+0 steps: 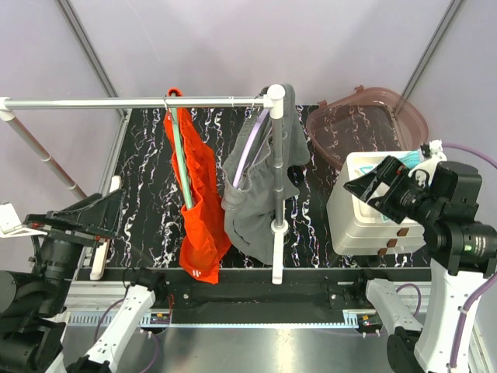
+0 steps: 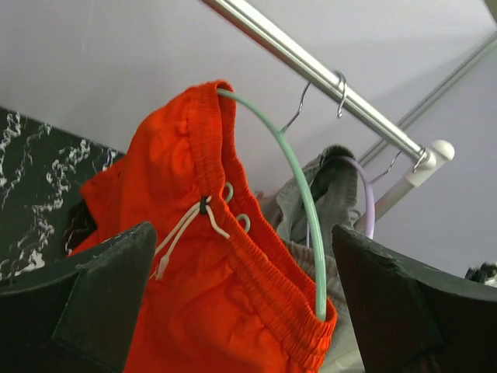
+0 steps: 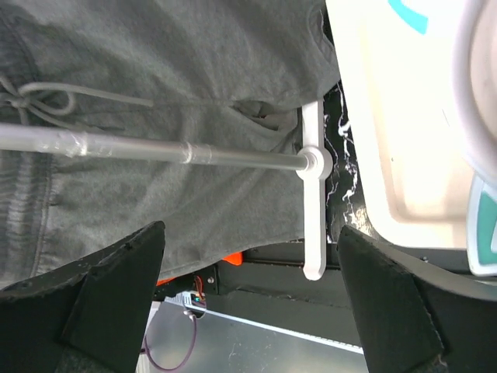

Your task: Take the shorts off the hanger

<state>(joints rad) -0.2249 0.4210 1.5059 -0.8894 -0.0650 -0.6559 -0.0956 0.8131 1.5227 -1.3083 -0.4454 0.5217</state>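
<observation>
The orange-red shorts (image 1: 203, 210) hang by their waistband on a mint green hanger (image 1: 180, 155) from the metal rail (image 1: 116, 102). The grey shorts (image 1: 256, 194) hang beside them on a lilac hanger (image 1: 247, 148). My left gripper (image 1: 85, 217) is open and empty, left of the orange shorts. In its wrist view the orange waistband (image 2: 256, 264), green hanger (image 2: 299, 179) and grey shorts (image 2: 326, 194) lie ahead between the fingers. My right gripper (image 1: 371, 185) is open and empty, right of the rack. Its view shows the grey shorts (image 3: 155, 85).
The rack's white upright post (image 1: 277, 186) and foot (image 3: 313, 225) stand next to the grey shorts. A white box (image 1: 373, 210) sits under my right gripper and a brownish plastic tub (image 1: 365, 120) lies behind it. The tabletop (image 1: 147, 179) is black marbled.
</observation>
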